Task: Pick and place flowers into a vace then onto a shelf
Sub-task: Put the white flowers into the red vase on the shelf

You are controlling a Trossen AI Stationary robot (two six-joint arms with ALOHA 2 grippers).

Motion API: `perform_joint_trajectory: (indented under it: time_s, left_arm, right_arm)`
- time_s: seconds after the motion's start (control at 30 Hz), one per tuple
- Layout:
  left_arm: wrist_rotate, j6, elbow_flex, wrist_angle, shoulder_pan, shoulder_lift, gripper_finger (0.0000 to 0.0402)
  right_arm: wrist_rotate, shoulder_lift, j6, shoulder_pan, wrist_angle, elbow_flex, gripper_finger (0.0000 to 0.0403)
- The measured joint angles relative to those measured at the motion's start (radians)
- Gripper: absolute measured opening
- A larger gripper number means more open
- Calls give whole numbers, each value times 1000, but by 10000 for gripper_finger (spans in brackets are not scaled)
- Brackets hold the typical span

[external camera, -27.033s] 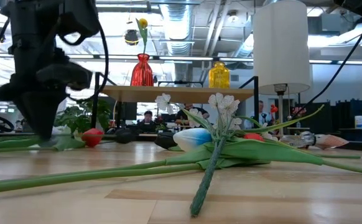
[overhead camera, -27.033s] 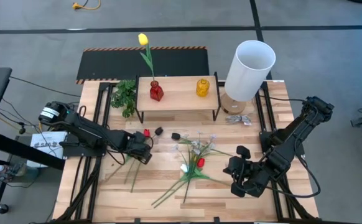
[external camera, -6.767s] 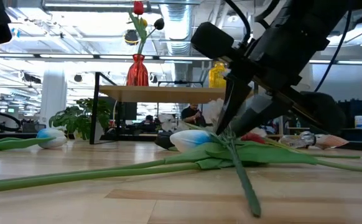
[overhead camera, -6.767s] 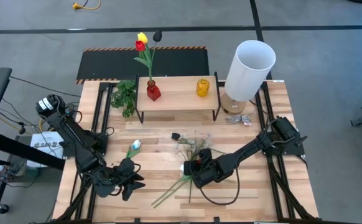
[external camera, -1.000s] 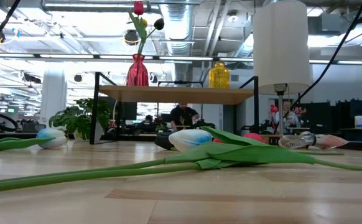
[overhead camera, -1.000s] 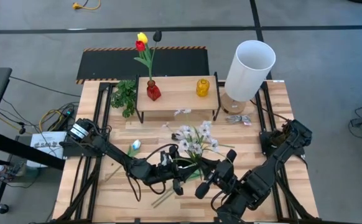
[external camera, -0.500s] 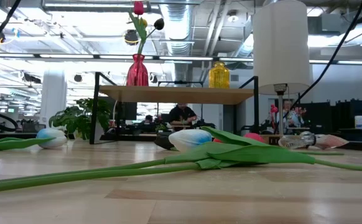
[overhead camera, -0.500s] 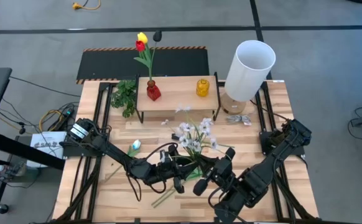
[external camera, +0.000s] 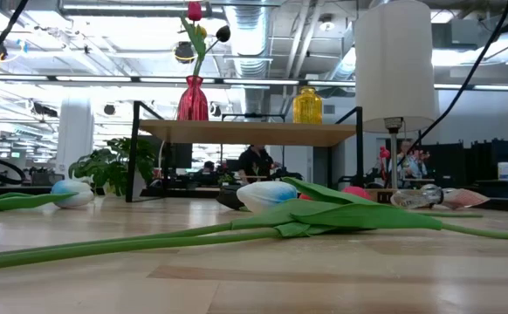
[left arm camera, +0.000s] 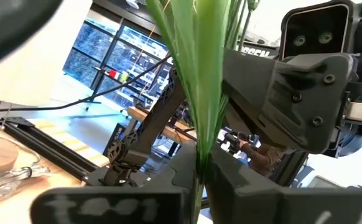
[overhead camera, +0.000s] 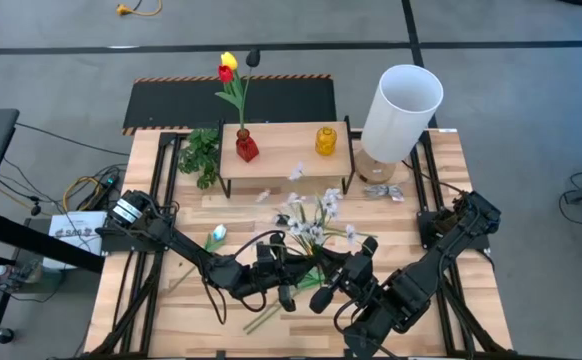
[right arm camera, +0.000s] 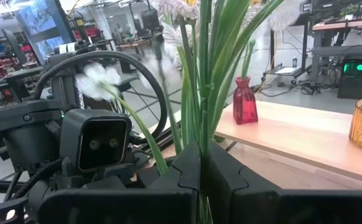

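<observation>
A spray of small white blossoms [overhead camera: 309,218] on green stems is held up over the table's middle, between my two grippers. My left gripper [overhead camera: 283,272] comes from the left and is shut on the stems. My right gripper [overhead camera: 333,278] faces it from the right, also shut on them. A red vase [overhead camera: 247,148] with red and yellow tulips and a yellow vase [overhead camera: 326,140] stand on the shelf [overhead camera: 286,162]. A white tulip [overhead camera: 214,236] lies on the table at the left. More tulips [external camera: 267,194] lie under the grippers. My left gripper pinches the spray's green stems [left arm camera: 198,168] between its two fingers, coming about level from the table's left. The stems run up out of the fingers, and the spray is lifted clear of the table. My right gripper pinches the same bundle of stems [right arm camera: 201,134] between its two fingers, coming about level from the table's right and near side. The stems stand up past the fingers, blossoms on top, leaning toward the shelf.
A tall white lamp [overhead camera: 401,100] stands at the far right beside the shelf. A green leafy plant stands at the shelf's left end. Loose stems [overhead camera: 271,315] reach toward the near edge. A crumpled wrapper [overhead camera: 379,191] lies by the lamp's foot.
My left gripper has shut on the spray's stems. The blossoms have swung a little toward the shelf, while both hands have risen.
</observation>
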Motion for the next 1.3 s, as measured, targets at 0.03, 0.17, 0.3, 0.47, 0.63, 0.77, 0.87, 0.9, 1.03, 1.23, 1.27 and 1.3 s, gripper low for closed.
perform_joint_trajectory:
  time_s: [0.03, 0.17, 0.3, 0.47, 0.63, 0.77, 0.87, 0.9, 1.03, 1.23, 1.27, 1.3]
  left_arm:
    - [-1, 0, 0, 0, 0, 0, 7]
    - [-11, 0, 0, -1, 0, 0, 3]
    - [-27, 0, 0, -3, 2, 0, 2]
    - [-26, 0, -1, -3, 2, 0, 2]
    - [-56, 3, -1, 1, 2, 0, 1]
    - [-61, 8, -1, 1, 2, 0, 1]
    - [-71, 10, -1, 0, 1, 0, 1]
    - [-71, 16, -1, -1, 0, 0, 1]
    - [-71, 27, -1, -36, 1, -17, 1]
    - [-49, 29, -1, -208, 17, -84, 0]
    - [-33, 29, -1, -237, 22, -96, 0]
    - [-3, 26, -1, -267, 29, -108, 0]
  right_arm:
    - [-2, 0, 0, 0, 0, 0, 5]
    - [-15, 0, 0, 0, 0, 0, 26]
    - [-95, 0, 10, 2, 3, 0, 60]
    - [-153, 0, 26, 6, 1, 0, 110]
    - [-163, -9, 26, 33, -13, 0, 156]
    - [-167, -19, 46, 73, -33, 0, 174]
    - [-166, -27, 60, 101, -34, 0, 173]
    - [-166, -28, 61, 115, -35, 0, 171]
    - [-183, -36, 82, 159, -40, 0, 155]
    - [-284, -36, 172, 213, -107, 0, 127]
    - [-311, -36, 183, 218, -114, 0, 122]
    - [-335, -36, 191, 222, -118, 0, 119]
